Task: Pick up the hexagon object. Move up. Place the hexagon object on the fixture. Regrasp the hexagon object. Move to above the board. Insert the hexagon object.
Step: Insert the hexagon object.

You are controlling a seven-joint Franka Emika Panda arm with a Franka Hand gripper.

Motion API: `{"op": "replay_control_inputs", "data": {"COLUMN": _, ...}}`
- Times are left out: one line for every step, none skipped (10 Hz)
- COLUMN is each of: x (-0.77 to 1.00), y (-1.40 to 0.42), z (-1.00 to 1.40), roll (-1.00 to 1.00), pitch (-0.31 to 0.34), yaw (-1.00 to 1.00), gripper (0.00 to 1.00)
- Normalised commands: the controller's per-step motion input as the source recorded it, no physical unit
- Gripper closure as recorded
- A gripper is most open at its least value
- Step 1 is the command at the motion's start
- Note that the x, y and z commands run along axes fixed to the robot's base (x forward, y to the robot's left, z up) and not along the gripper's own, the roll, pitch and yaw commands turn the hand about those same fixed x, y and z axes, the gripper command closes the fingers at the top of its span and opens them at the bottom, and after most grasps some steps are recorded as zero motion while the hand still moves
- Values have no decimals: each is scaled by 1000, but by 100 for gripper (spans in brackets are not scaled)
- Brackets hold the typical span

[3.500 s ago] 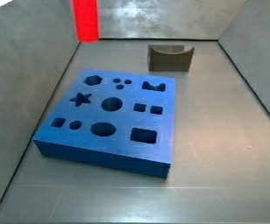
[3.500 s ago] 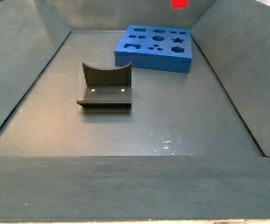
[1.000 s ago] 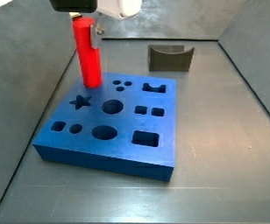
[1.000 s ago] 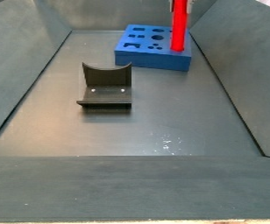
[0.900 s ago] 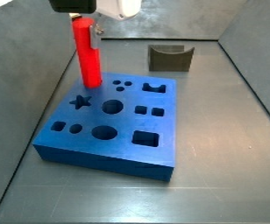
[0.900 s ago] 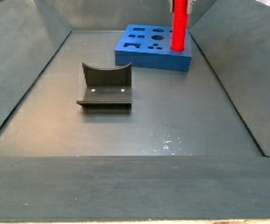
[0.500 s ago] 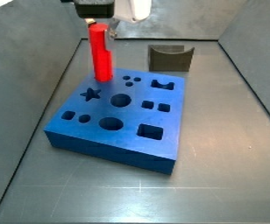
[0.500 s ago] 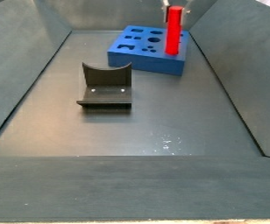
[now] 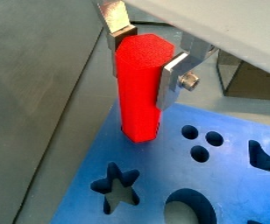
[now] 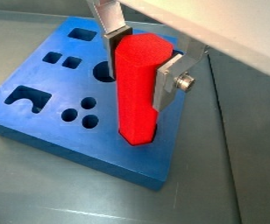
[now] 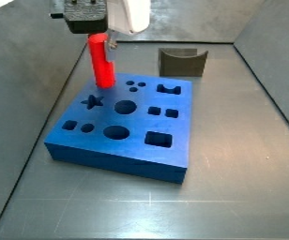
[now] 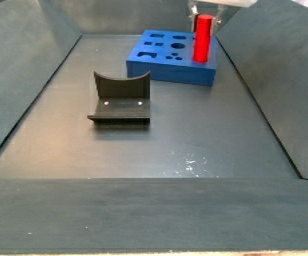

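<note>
My gripper (image 11: pixel 99 36) is shut on the hexagon object (image 11: pixel 100 62), a bright red bar held upright. Both wrist views show the silver fingers (image 9: pixel 176 73) (image 10: pixel 173 80) clamping its upper end. Its lower end meets the top of the blue board (image 11: pixel 122 129) at the corner beside the star hole (image 9: pixel 117 185). Whatever hole lies under the bar is hidden. The bar (image 12: pixel 201 40) and the board (image 12: pixel 168 58) also show in the side view. The dark fixture (image 11: pixel 181 62) stands empty behind the board, and the fixture also shows in a side view (image 12: pixel 121 98).
Grey sloped walls (image 11: pixel 35 66) enclose the floor on all sides. The board carries several other cut-outs: circles, squares and rectangles (image 11: pixel 159 141). Bare grey floor (image 12: pixel 157 150) lies in front of the fixture.
The gripper has come down with the red bar, whose lower end now sits at the board's corner. The board has slid and turned a little since a second ago.
</note>
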Motion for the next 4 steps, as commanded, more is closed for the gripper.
{"op": "replay_control_inputs", "data": {"x": -57, "y": 0, "z": -691, "roll": 80, "pitch": -256, "yaw": -129, "gripper": 100}}
{"op": "replay_control_inputs", "data": {"x": 0, "y": 0, "z": 0, "roll": 0, "pitch": -27, "yaw": 0, "gripper": 100}}
{"op": "replay_control_inputs", "data": {"x": 0, "y": 0, "z": 0, "roll": 4, "pitch": 0, "yaw": 0, "gripper": 100}}
{"op": "replay_control_inputs", "data": {"x": 0, "y": 0, "z": 0, "roll": 0, "pitch": 0, "yaw": 0, "gripper": 100}}
